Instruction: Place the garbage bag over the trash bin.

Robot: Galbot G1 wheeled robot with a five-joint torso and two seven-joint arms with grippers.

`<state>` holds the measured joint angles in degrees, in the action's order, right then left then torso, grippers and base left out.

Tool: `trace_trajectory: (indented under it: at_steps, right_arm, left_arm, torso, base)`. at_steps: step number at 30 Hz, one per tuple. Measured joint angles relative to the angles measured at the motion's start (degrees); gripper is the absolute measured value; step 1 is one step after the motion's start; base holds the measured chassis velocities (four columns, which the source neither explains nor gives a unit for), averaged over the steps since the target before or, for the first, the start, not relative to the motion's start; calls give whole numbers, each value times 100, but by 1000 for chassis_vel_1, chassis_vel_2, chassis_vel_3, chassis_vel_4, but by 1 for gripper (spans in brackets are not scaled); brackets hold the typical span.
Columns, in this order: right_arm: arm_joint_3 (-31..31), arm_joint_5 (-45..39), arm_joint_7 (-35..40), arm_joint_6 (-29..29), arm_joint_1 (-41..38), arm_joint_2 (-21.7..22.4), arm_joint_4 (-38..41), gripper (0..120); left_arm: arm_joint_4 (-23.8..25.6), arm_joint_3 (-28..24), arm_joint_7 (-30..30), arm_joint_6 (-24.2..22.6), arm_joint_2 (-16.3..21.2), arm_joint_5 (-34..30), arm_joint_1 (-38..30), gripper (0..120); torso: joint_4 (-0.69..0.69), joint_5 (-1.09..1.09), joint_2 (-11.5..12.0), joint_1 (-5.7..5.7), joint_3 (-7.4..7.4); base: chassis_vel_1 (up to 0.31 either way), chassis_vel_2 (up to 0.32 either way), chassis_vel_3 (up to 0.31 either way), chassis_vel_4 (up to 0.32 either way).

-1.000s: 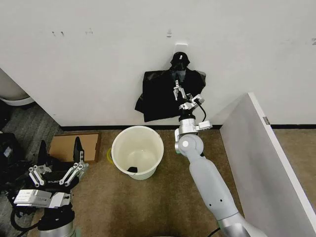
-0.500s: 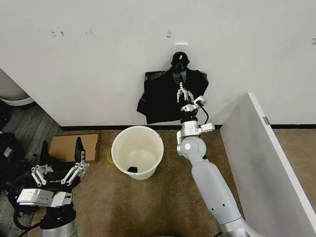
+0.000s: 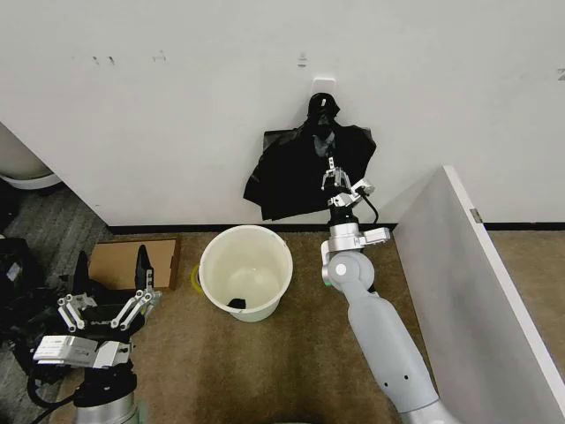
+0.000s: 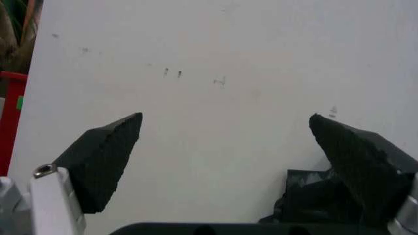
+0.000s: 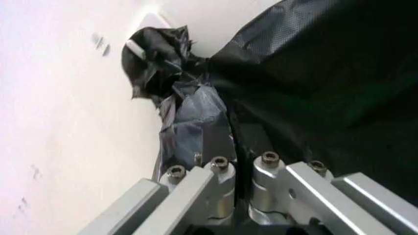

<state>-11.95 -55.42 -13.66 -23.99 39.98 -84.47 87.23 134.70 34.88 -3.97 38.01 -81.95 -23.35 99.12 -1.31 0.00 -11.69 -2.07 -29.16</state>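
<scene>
The garbage bag (image 3: 305,172) hangs on the wall above the trash bin (image 3: 245,271). My right pincer (image 3: 335,175) is pressed against it, fingers closed on a fold. My left pincer (image 3: 99,309) waits, spread wide, high above the floor.

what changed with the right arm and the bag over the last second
The right tool has moved slightly to the right along the hanging garbage bag, and its fingers have shut on a fold of the plastic, seen close in the right wrist view. The bag's shape shifted a little. The trash bin, the cardboard box and the open left tool stayed put.
</scene>
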Motion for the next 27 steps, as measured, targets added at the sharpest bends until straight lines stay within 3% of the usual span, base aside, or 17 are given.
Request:
trace_trajectory:
  at_steps: [12, 27]
  right_arm:
    - [-266, 1001, -783, -37, 1305, 481, 352, 0]
    - [-953, 1809, -2069, -280, 2293, 1015, 598, 0]
  left_arm:
    - [-70, -6, 10, -5, 44, -84, -92, 100]
    - [-155, -76, 2, -34, 42, -112, -240, 100]
  torso:
    - [-1, 1, -1, 0, 0]
    - [0, 1, -1, 1, 1]
  base:
    - [0, 0, 0, 0]
    - [0, 0, 0, 0]
